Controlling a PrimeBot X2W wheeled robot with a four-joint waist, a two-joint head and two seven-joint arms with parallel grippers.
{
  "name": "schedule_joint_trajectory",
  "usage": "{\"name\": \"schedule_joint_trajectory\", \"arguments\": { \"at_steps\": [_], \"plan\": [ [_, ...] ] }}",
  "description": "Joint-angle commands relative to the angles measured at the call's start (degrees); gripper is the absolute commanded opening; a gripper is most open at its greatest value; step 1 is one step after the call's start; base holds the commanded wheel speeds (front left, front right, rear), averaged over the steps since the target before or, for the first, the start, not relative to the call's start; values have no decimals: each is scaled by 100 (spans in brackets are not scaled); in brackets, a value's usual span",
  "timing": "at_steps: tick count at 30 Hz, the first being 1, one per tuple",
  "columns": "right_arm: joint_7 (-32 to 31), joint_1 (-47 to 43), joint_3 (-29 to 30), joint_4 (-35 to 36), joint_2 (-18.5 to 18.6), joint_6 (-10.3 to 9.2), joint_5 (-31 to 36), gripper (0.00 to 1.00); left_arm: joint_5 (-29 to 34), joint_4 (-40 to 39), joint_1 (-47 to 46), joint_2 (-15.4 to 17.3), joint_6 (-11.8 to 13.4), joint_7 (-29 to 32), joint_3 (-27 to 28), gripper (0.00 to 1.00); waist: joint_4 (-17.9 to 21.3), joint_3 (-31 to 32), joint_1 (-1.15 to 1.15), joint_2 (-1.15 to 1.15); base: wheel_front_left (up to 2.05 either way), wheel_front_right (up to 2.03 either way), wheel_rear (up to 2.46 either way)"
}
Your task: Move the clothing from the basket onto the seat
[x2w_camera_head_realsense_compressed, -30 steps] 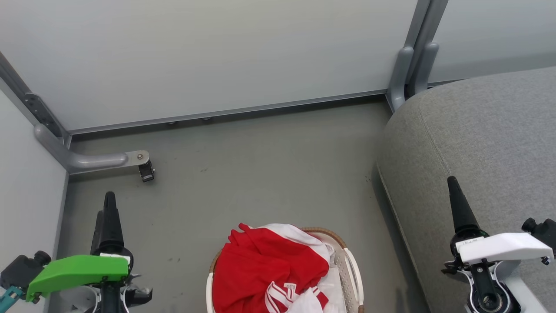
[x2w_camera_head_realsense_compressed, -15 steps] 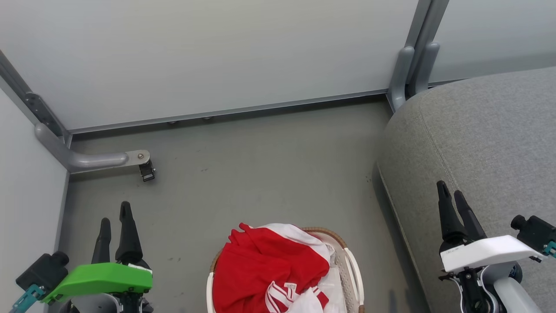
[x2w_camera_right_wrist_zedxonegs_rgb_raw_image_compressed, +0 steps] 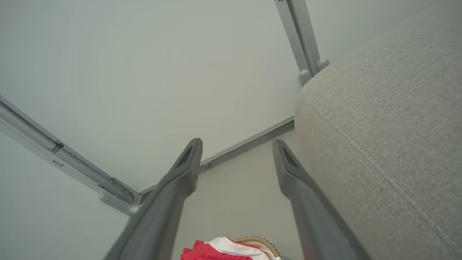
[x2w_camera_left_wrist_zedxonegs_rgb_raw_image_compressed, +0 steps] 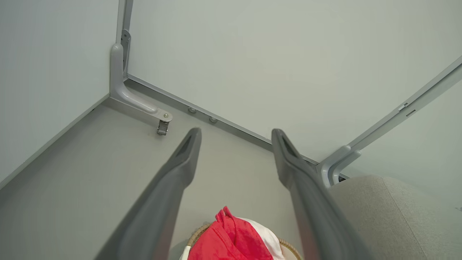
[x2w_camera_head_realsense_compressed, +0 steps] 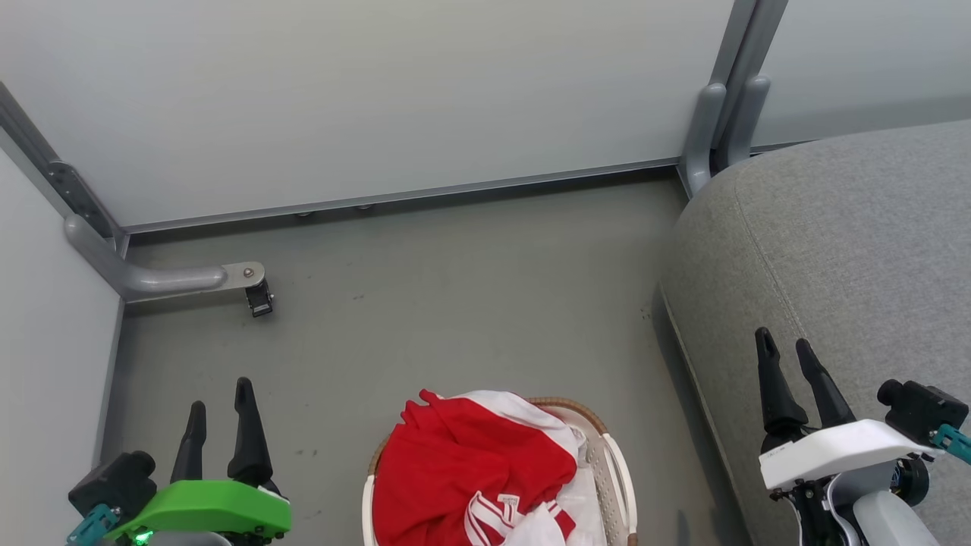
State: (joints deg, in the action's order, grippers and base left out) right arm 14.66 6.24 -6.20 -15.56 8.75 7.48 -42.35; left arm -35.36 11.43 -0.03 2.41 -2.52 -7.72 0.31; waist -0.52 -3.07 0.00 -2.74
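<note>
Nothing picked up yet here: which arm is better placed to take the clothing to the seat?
Probably right. Both flank the basket, open, but the right gripper hangs at the edge of the seat; the left gripper has the basket and clothing between it and the seat.

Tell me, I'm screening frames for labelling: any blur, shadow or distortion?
Head view: sharp, soft shadow on the floor beside the seat. Left wrist view: left tool blurs toward the lens. Right wrist view: right tool likewise; seat weave crisp.
</note>
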Motion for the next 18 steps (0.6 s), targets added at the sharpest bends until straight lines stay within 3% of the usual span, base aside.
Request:
{"name": "schedule_joint_trajectory", "arguments": {
  "at_steps": [1, 18],
  "plan": [
    [32, -32, 70, 6, 5, 2, 228, 100, 159, 2, 58, 42, -27, -67, -7, 100, -4, -1, 0, 0, 0, 0, 0],
    [40, -94, 210, -110, -201, 2, 1534, 100, 991, 310, 176, 52, -83, -305, -214, 100, -92, 32, 0, 0, 0, 0, 0]
  ]
}}
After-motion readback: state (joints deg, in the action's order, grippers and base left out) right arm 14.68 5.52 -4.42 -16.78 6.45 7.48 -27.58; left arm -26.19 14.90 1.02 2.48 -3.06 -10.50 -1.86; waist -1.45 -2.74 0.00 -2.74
